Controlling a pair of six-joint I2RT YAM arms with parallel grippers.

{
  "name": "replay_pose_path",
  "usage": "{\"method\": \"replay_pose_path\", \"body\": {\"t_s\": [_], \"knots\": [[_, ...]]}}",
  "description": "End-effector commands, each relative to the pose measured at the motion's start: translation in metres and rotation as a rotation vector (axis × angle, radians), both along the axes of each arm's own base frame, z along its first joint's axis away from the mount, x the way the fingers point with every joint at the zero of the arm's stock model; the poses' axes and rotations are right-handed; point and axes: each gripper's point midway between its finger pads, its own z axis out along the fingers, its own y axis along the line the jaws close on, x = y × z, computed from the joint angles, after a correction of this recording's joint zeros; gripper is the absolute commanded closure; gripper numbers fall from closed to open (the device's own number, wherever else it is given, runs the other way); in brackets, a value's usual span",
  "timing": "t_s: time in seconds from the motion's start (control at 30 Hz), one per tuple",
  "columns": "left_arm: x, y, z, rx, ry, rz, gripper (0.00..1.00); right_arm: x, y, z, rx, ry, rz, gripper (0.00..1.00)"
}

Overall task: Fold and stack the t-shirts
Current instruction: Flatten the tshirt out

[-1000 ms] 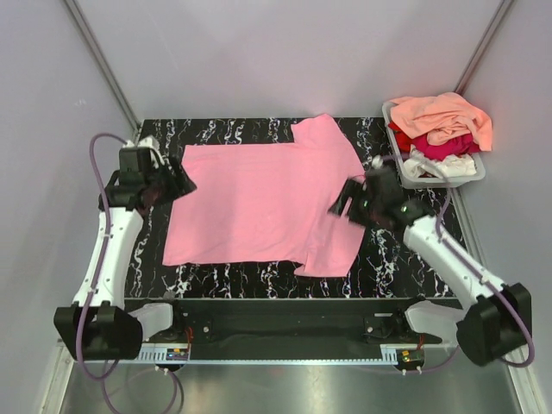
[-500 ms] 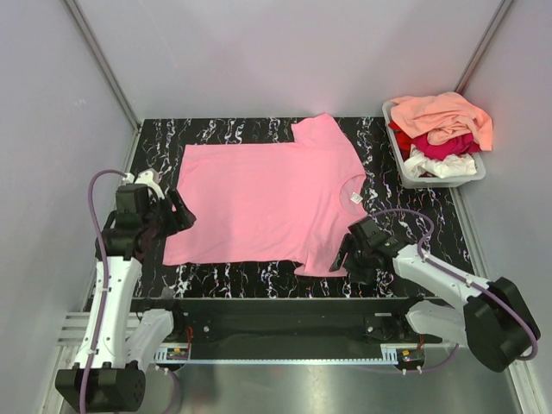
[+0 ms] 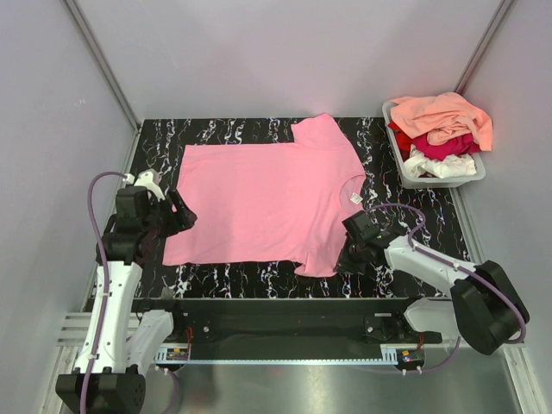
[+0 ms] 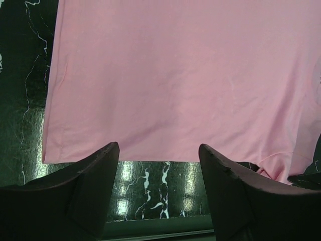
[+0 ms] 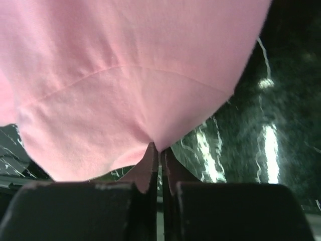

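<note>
A pink t-shirt [image 3: 259, 203] lies spread flat on the black marbled table [image 3: 259, 278], neck with white label [image 3: 355, 198] to the right. My left gripper [image 3: 177, 216] hangs open at the shirt's left hem, near its front corner; in the left wrist view the jaws [image 4: 158, 148] stand wide with nothing between them, above the pink t-shirt [image 4: 175, 75]. My right gripper [image 3: 347, 254] is at the near sleeve. In the right wrist view it [image 5: 159, 148] is shut on a pinch of the pink t-shirt [image 5: 125, 65] at the sleeve's edge.
A grey tub [image 3: 473, 172] stands at the table's back right corner, heaped with a peach-orange t-shirt [image 3: 444, 116], a crimson one [image 3: 444, 147] and a white one [image 3: 440, 164]. Bare marbled table shows along the front edge and to the right of the shirt.
My right arm came down from the neck area to the near sleeve and its jaws closed on the cloth. My left gripper moved toward the front along the hem, then held still.
</note>
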Motion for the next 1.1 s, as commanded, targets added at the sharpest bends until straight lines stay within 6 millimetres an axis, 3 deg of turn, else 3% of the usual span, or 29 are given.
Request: {"method": "replay_pose_path", "body": {"t_s": [0.0,0.07,0.1,0.23,0.3,0.37,0.4,0.47,0.53,0.7,0.77,0.83,0.97,1.07], "knots": [[0.006,-0.003,0.01,-0.004,-0.067,-0.021,0.3,0.014,0.006,0.046,0.018,-0.078,0.022,1.0],[0.007,-0.002,0.01,-0.003,-0.068,-0.018,0.3,0.009,0.003,0.066,0.009,-0.082,0.034,1.0],[0.006,-0.002,0.01,-0.001,-0.073,-0.017,0.31,0.017,0.006,0.085,0.021,-0.117,0.048,1.0],[0.006,-0.001,0.011,0.002,-0.074,-0.012,0.31,0.012,0.001,0.106,-0.009,-0.108,0.068,0.99],[0.006,-0.001,0.01,0.002,-0.074,-0.011,0.31,0.007,-0.002,0.105,-0.015,-0.088,0.068,0.73],[0.006,-0.001,0.011,0.002,-0.075,-0.01,0.31,0.005,-0.006,0.101,-0.026,-0.078,0.042,0.25],[0.006,-0.001,0.011,0.002,-0.075,-0.01,0.31,0.004,-0.008,0.099,-0.034,-0.078,0.034,0.1],[0.006,-0.001,0.011,0.002,-0.076,-0.012,0.31,0.002,-0.011,0.094,-0.046,-0.068,0.019,0.02],[0.006,-0.002,0.01,0.0,-0.074,-0.016,0.31,0.0,-0.013,0.091,-0.048,-0.065,0.013,0.0],[0.007,-0.002,0.009,0.001,-0.07,-0.015,0.31,-0.009,-0.038,0.077,-0.132,-0.076,-0.05,0.0],[0.007,-0.001,0.009,0.002,-0.073,-0.014,0.32,-0.015,-0.045,0.074,-0.139,-0.077,-0.075,0.04],[0.007,-0.001,0.009,0.001,-0.073,-0.013,0.32,-0.018,-0.039,0.072,-0.091,-0.084,-0.074,0.07],[0.008,-0.001,0.008,0.001,-0.069,-0.01,0.32,-0.038,-0.037,0.041,-0.059,-0.001,-0.071,0.12],[0.007,-0.001,0.008,0.002,-0.071,-0.009,0.33,-0.038,-0.036,0.035,-0.051,-0.008,-0.072,0.16]]}}
